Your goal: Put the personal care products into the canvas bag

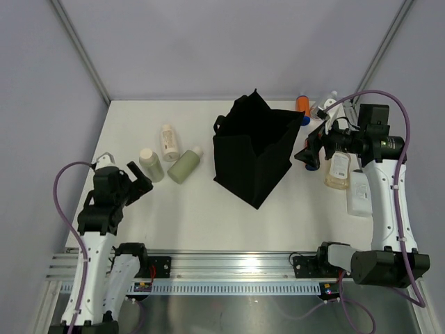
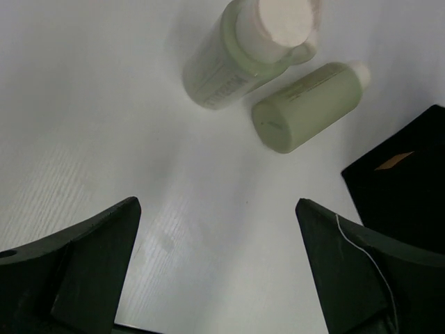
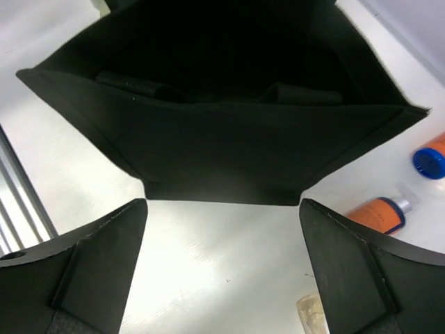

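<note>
Left gripper [image 2: 217, 229] and right gripper [image 3: 222, 229] gape wide, empty; I judge picking unstarted: my left must reach the upright sage-green bottle [image 2: 306, 104].

One black canvas bag [image 1: 254, 149] is counted. Two sage-green bottles [image 1: 185, 166] and one cream-white bottle [image 1: 168, 142] are seen in the top view. Two orange bottles [image 3: 379, 213] are made out in the right wrist view, and one clear amber bottle [image 1: 338, 171], one flat white bottle [image 1: 359, 193] and one small clear bottle [image 1: 327, 104] are counted besides.
</note>
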`<state>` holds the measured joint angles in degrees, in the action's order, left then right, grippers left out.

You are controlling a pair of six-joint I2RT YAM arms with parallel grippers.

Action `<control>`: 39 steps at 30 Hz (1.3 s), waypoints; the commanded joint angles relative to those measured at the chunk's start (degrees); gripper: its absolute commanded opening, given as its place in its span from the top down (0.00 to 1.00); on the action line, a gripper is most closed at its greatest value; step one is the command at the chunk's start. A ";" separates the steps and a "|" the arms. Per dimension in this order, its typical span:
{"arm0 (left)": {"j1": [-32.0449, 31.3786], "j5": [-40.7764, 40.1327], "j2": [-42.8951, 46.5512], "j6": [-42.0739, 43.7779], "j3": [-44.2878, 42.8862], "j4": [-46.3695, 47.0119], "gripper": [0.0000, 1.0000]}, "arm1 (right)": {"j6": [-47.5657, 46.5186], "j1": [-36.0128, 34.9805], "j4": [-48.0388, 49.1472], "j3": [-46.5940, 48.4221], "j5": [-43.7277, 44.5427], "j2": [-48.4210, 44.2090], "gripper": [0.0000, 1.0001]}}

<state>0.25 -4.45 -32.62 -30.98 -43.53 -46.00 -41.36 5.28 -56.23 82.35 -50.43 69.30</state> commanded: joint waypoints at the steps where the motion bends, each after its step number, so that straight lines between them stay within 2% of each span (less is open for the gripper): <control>1: -1.20 1.38 -5.77 -1.36 1.60 1.87 0.01 | -2.23 -0.01 0.06 -2.18 -3.27 0.05 0.01; 8: -6.22 -3.63 -20.62 4.78 0.64 18.89 0.01 | -1.61 -0.01 1.73 -3.60 -4.06 1.19 0.00; 12: -6.67 -8.89 -33.52 10.31 -1.64 26.04 0.01 | -1.61 -0.01 2.17 -3.51 -3.97 1.46 0.00; 19: -6.14 -15.24 -45.59 17.18 -7.00 35.53 0.02 | -2.67 -0.01 1.73 -5.00 -3.44 1.02 0.00; 21: -5.88 -14.02 -47.96 18.68 -7.71 38.61 0.09 | -2.49 -0.01 1.73 -5.35 -3.70 0.93 0.01; 25: -5.00 -10.68 -51.30 18.77 -10.43 38.62 0.26 | -2.23 -0.01 1.56 -5.70 -3.71 0.84 0.01; 26: -4.82 -9.89 -51.66 18.59 -11.05 38.35 0.33 | -2.23 -0.01 1.56 -5.79 -3.53 0.75 0.01; 27: -4.56 -8.49 -51.75 17.81 -11.23 38.18 0.46 | -2.06 -0.01 1.47 -5.71 -3.36 0.84 0.00; 29: -4.21 -6.90 -51.58 16.84 -11.14 37.12 0.53 | -1.97 -0.01 1.47 -5.62 -3.09 0.75 0.01; 30: -4.21 -6.46 -51.32 16.66 -10.97 37.03 0.66 | -1.88 -0.01 1.47 -5.70 -2.92 0.84 0.00; 31: -4.21 -6.10 -50.97 16.48 -10.70 36.77 0.72 | -1.79 0.08 1.47 -5.62 -2.91 0.75 0.00; 33: -4.21 -5.22 -49.39 16.30 -10.35 36.33 0.74 | -1.62 0.08 1.73 -5.53 -2.91 0.93 0.01; 35: -4.12 -4.43 -47.46 16.48 -10.52 35.02 0.96 | -1.18 0.08 2.08 -5.44 -2.91 1.19 0.01; 36: -3.86 -4.08 -46.75 16.22 -11.13 34.32 1.00 | -0.83 0.08 2.43 -5.44 -3.09 1.28 0.01; 39: -2.98 -1.01 -43.07 14.20 -13.50 30.98 1.00 | -0.12 0.08 2.87 -5.18 -3.35 1.54 0.01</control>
<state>-3.57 -9.47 -82.17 -14.57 -52.38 -15.64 -42.26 5.30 -55.20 76.69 -52.18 70.91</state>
